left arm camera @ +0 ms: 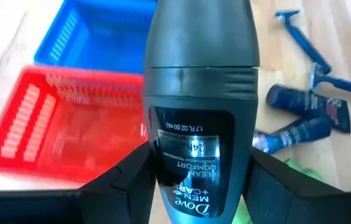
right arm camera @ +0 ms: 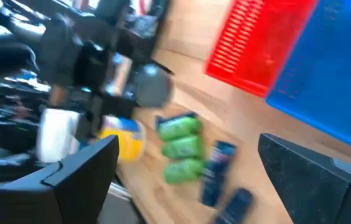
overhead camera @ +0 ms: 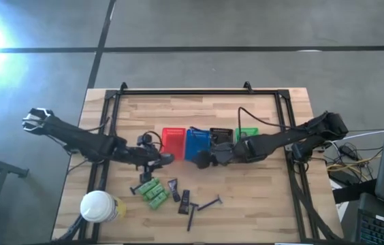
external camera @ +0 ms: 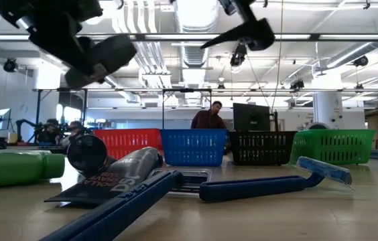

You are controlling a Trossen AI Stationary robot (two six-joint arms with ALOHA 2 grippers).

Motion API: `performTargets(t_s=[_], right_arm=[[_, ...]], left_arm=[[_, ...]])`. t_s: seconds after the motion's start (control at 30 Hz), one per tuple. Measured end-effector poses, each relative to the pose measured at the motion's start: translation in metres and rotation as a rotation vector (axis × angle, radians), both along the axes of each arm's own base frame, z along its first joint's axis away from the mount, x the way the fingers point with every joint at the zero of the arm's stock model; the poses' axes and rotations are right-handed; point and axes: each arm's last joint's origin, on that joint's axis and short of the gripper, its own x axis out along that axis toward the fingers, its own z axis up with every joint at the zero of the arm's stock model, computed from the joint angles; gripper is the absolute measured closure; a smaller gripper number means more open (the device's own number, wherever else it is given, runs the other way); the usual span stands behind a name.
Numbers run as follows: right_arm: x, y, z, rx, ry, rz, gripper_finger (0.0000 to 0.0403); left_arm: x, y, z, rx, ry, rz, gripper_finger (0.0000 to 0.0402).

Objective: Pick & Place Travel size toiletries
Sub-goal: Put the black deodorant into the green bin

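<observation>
My left gripper (overhead camera: pixel 156 158) is shut on a dark grey Dove roll-on bottle (left arm camera: pixel 197 93), held in the air just in front of the red basket (overhead camera: pixel 173 141). It also shows in the low view (external camera: pixel 98 59). My right gripper (overhead camera: pixel 202 160) hangs open and empty in front of the blue basket (overhead camera: pixel 197 141); its fingers show apart in the right wrist view (right arm camera: pixel 188 149). The other toiletries lie flat on the table near the front edge: green bottles (overhead camera: pixel 154 194), dark tubes (overhead camera: pixel 180 192) and thin razors (overhead camera: pixel 204 205). My left gripper pinches the bottle's labelled body (left arm camera: pixel 191 155) between its two fingers (left arm camera: pixel 132 180), one on each side. The fingers come from the table's left and lie along the bottle, whose rounded cap end (left arm camera: pixel 200 31) points away from the wrist. The bottle is lifted clear of the table.
A black basket (overhead camera: pixel 220 136) and a green basket (overhead camera: pixel 246 134) continue the row to the right. A yellow container with a white lid (overhead camera: pixel 99 206) stands at the front left. A black frame (overhead camera: pixel 199 92) runs along the table's far edge and sides. A person (external camera: pixel 209 115) shows in the room beyond.
</observation>
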Motion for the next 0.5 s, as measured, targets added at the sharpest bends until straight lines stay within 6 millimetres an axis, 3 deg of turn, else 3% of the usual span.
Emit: performTargets(t_s=[0.17, 0.5], right_arm=[[0.011, 0.001, -0.009, 0.036, 0.012, -0.021, 0.0021], [0.029, 0.013, -0.011, 0.060, 0.000, 0.021, 0.0021]], left_arm=[[0.027, -0.008, -0.003, 0.061, 0.048, -0.037, 0.0206], [0.066, -0.018, 0.019, 0.091, -0.061, -0.070, 0.0206]])
